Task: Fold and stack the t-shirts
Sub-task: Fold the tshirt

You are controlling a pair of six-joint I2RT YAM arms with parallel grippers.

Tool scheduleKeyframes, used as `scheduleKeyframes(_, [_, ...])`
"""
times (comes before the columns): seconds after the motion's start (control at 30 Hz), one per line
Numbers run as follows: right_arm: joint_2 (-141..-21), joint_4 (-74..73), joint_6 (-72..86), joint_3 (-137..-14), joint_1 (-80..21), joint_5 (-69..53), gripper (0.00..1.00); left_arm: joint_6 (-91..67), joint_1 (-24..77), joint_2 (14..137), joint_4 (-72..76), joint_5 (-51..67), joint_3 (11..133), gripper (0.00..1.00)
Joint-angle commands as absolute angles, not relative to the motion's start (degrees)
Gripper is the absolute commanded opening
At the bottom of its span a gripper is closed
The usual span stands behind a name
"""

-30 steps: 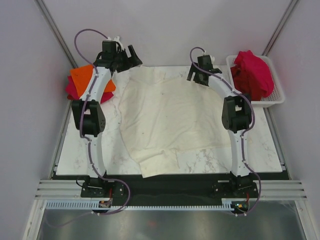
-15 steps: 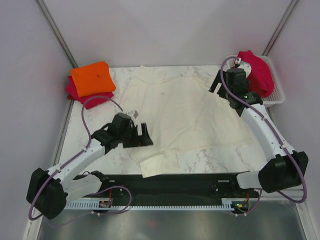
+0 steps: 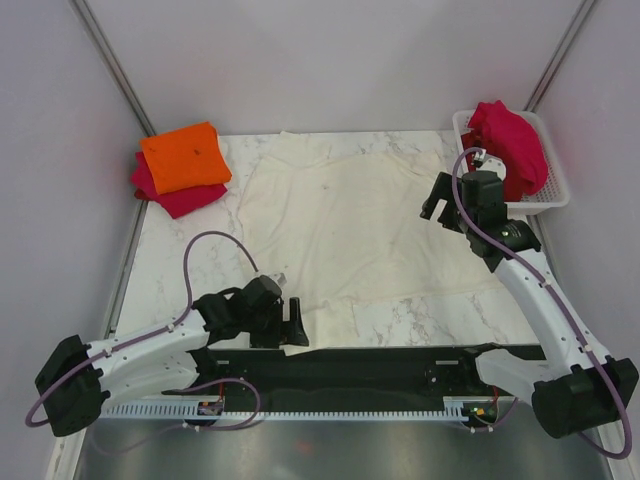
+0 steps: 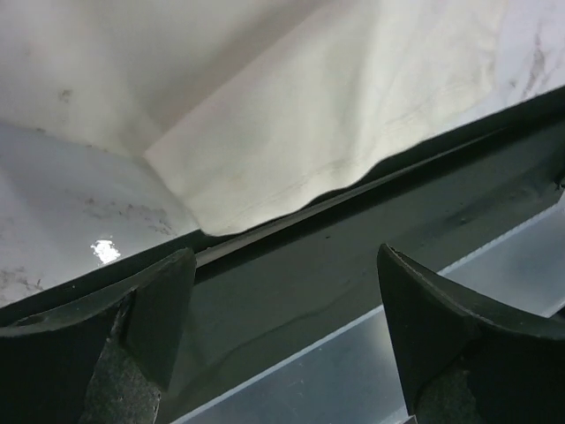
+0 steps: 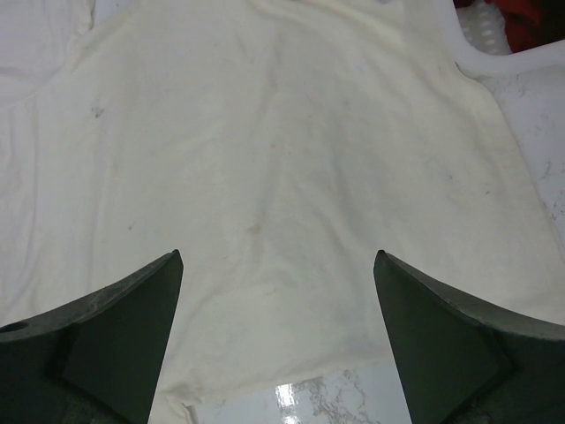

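While both jaws gape, the cream t-shirt [image 3: 350, 225] lies spread — plain.

No legible text, label, brand, number or sign in any of the three views.
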State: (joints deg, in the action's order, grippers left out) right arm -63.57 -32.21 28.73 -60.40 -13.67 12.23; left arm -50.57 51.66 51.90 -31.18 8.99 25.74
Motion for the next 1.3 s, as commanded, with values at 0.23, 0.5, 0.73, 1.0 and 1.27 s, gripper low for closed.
scheduleKeyframes(0.23, [-61.5,-34.8,27.1,-59.9,-13.7,11.4,0.98,-70.2,58.6,55.2,-31.2,0.4,22.6,0.88])
scheduleKeyframes(0.5, [-61.5,-34.4,26.3,-59.1,-13.7,10.8,0.98,-72.5,58.7,60.0,-24.8,-4.8,21.0,0.84])
scheduleKeyframes(0.73, [-61.4,-33.8,25.2,-57.4,-13.7,10.5,0.98,-72.2,58.7,66.9,-18.4,-7.0,22.6,0.68])
scheduleKeyframes(1.0, [-60.8,-34.0,24.2,-56.0,-13.8,11.2,0.98,-69.0,58.8,63.4,-23.8,-11.2,25.7,0.02])
scheduleKeyframes(1.27, [-56.3,-36.5,30.7,-51.1,-13.7,14.7,0.98,-70.0,57.5,35.7,-49.8,-18.1,31.7,0.02])
